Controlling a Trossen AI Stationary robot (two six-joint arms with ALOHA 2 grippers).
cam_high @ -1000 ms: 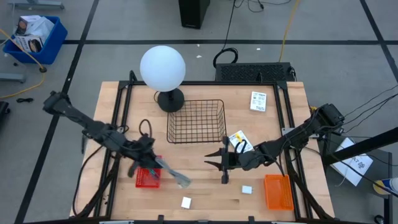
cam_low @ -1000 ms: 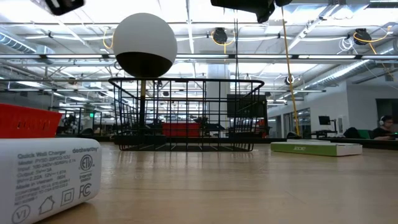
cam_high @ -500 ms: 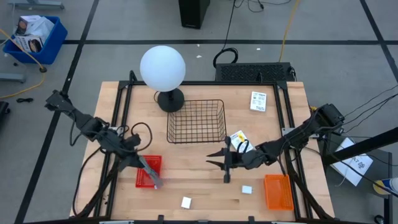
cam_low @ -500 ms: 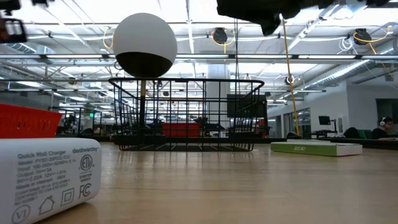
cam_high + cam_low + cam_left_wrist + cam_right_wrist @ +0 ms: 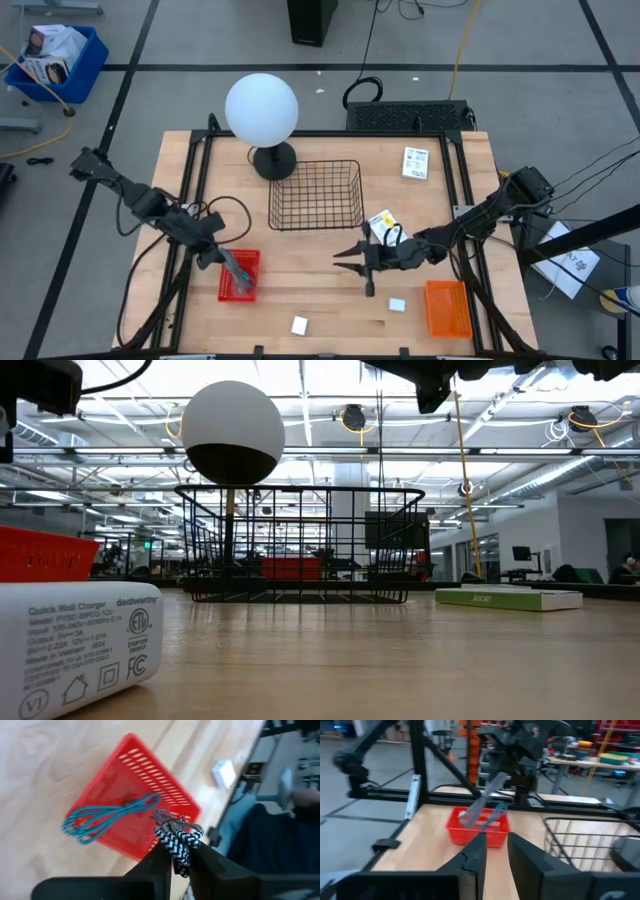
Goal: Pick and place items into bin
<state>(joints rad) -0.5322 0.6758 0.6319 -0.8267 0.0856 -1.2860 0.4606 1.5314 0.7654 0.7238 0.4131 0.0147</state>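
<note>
My left gripper (image 5: 222,262) is shut on a bundle of black-and-white braided cord (image 5: 176,836), which looks grey in the high view. It hangs over the red bin (image 5: 238,277) at the near left. A thin teal cord (image 5: 102,817) lies in that bin. My right gripper (image 5: 342,257) hovers near the table's middle, pointing toward the bin. Its fingers stand a little open, with nothing between them (image 5: 497,851). Two small white blocks (image 5: 299,325) (image 5: 397,304) lie near the front edge. One printed packet (image 5: 415,162) lies at the far right, and another (image 5: 381,224) lies beside the right arm. My left gripper pinches the braided cord bundle between its two fingers (image 5: 159,862). The bundle's looped end (image 5: 186,831) sticks out past the fingertips. The fingers slant downward from the table's left side. The bundle is lifted over the red bin; whether it touches the bin I cannot tell.
A black wire basket (image 5: 316,195) stands mid-table, with a white globe lamp (image 5: 261,108) behind it. An orange bin (image 5: 447,308) sits at the near right. The low view shows a white charger (image 5: 75,645) close by and a flat box (image 5: 508,598) farther right.
My left gripper has drawn back toward the table's left edge, sunk a little, tipped downward and rolled. The cord bundle, which stretched out to the right of the red bin, now hangs over the bin.
</note>
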